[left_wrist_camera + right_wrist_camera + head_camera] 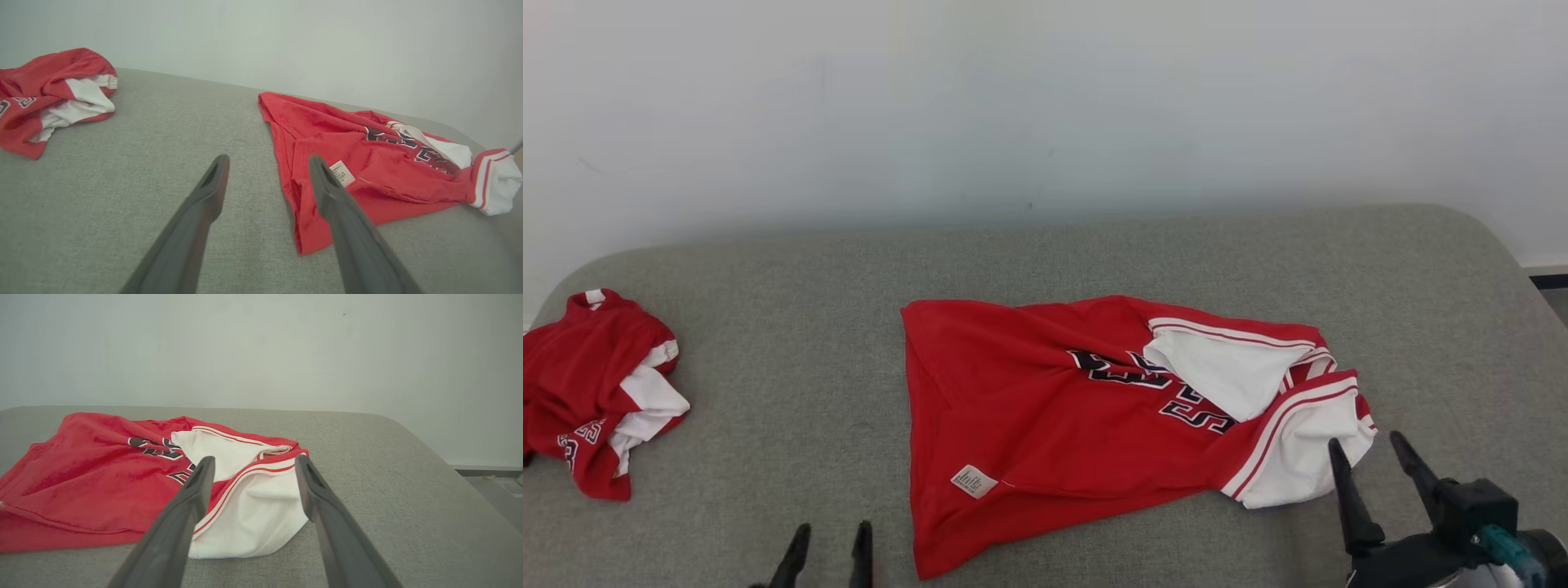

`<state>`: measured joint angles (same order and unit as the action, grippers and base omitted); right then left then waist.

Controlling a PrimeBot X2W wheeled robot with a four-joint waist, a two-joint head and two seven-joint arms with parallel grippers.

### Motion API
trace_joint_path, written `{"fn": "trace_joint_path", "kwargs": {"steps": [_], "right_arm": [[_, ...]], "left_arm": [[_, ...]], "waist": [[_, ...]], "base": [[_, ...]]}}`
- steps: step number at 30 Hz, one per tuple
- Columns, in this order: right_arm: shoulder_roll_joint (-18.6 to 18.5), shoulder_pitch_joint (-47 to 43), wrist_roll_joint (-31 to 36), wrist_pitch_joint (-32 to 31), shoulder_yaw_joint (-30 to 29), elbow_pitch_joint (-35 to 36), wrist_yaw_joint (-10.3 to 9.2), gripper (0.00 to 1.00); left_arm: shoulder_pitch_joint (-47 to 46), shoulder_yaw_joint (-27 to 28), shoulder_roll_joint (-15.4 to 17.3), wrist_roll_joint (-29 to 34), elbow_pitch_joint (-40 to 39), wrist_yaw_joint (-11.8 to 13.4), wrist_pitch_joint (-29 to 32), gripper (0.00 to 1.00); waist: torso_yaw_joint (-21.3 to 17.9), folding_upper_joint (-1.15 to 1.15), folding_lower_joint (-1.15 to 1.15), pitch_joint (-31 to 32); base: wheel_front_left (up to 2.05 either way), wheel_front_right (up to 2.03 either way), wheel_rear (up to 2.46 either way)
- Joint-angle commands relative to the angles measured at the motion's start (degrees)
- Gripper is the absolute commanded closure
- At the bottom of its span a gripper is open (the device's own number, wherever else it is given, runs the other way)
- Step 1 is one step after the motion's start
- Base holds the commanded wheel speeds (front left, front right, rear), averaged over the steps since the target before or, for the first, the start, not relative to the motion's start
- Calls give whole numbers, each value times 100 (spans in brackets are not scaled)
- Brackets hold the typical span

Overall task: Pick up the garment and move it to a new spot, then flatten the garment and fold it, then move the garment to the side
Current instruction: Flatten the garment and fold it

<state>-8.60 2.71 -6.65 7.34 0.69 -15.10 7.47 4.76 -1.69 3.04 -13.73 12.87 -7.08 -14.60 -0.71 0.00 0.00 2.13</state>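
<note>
— Garment (1054, 425) placement is asked about: where is it seen?
— It is spread, rumpled, across the middle of the grey cushion (768, 327). The red body is laid toward the left, and white, red-striped cloth is bunched at the right end. Dark lettering is partly covered by a white fold, and a small white label (973, 481) is turned up near the hem.
— How is the left gripper (833, 531) held?
— Its fingers are parted and nothing is gripped. It is seen over bare cushion, just beside the hem's near corner.
— And the right gripper (1364, 443)?
— It is likewise spread wide and empty, and is pointed at the white end, close by. Whether the cloth is touched cannot be told.
— Is anything else noted?
— A second red-and-white shirt (588, 384) is crumpled at the cushion's left edge, well apart. A pale wall (1013, 98) is seen behind.
</note>
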Motion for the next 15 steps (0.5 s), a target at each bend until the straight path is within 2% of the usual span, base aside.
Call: {"fn": "trace_joint_path", "kwargs": {"steps": [1,5,10,15], "right_arm": [[-90,86,-22,-65,-71,-85,3,0],[-195,348,3,-383,-249,-424,3,0],[-234,588,-4,-450,-377,-731,3,0],[-189,704,18,-365,-354,-843,3,0]], "left_arm": [[-223,-101,38,-36,101,-31,42,0],[-737,-602,72,-212,604,-30,490,0],[-1264,-1100,77,-516,1110,-32,1166,0],[-1567,-1148,91,-658,1400,-23,1515,0]], "waist": [[3,0,0,-57],[-7,0,0,-165],[-76,0,0,-305],[-152,0,0,-427]], "base": [[0,0,0],[0,0,0],[0,0,0],[0,0,0]]}}
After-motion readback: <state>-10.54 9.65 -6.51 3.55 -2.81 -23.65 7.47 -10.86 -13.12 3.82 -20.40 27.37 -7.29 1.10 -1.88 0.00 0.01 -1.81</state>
